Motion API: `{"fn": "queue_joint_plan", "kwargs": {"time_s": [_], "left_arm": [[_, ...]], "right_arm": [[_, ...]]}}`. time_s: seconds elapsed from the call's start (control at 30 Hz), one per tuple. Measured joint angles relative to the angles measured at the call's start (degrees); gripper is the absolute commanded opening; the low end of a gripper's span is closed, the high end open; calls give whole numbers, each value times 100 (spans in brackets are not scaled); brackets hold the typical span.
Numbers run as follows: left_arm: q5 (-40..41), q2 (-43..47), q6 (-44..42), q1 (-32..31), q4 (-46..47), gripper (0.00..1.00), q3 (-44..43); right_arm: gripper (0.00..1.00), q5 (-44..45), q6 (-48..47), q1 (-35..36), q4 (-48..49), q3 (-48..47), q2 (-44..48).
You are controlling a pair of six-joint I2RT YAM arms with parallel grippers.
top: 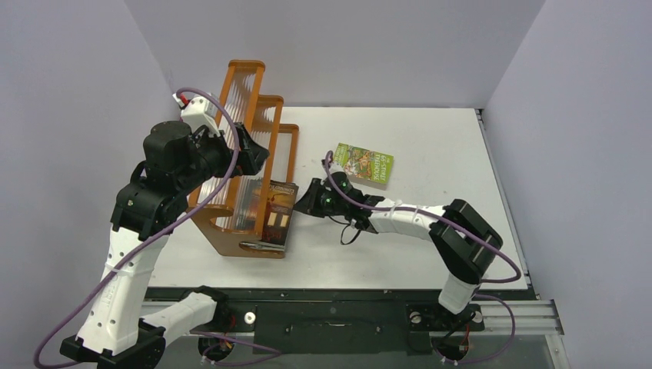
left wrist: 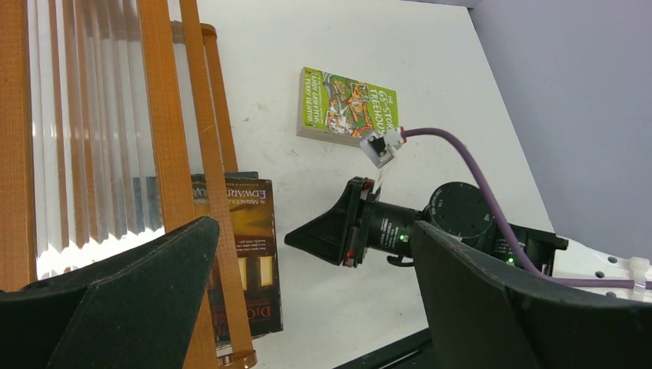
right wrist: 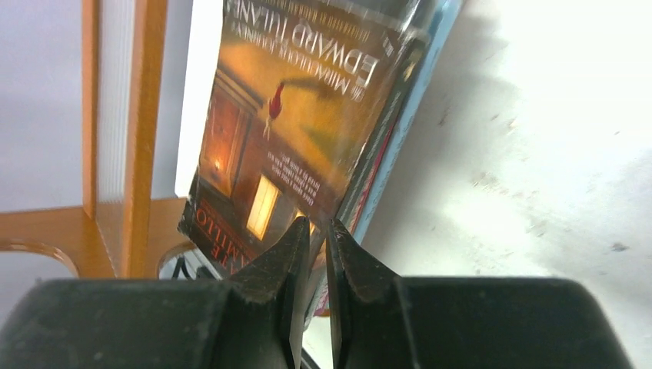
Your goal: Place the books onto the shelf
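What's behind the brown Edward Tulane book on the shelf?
Behind the brown book, edges of a dark book and a light blue book show. Their covers are hidden, so any further books cannot be told.

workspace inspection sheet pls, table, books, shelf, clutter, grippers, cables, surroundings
surface: white table, faint specks
job's things: shelf stands at left; brown book stands at its lowest tier, other book edges behind it; green book lies flat on the table, apart from the shelf
clutter: nothing seen
grippers: left gripper open, over the shelf; right gripper fingers almost together at the brown book's lower edge, grip unclear
cables: purple cable loops along each arm
surroundings: plain grey walls around the table
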State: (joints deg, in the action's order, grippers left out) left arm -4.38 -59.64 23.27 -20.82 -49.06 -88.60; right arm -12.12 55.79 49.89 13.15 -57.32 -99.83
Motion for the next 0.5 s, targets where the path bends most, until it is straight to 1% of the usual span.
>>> {"fn": "queue_joint_plan", "kwargs": {"time_s": [0.13,0.27,0.5], "left_arm": [[-9,2,2,4,-2,96,22],[-42,-2,2,9,-2,96,63],[-61,-50,2,31,-11,97,72]], "right_arm": [[11,87,11,-334,46,46,122],[10,214,35,-570,11,33,-4],[10,275,76,-520,-160,-310,-612]]}}
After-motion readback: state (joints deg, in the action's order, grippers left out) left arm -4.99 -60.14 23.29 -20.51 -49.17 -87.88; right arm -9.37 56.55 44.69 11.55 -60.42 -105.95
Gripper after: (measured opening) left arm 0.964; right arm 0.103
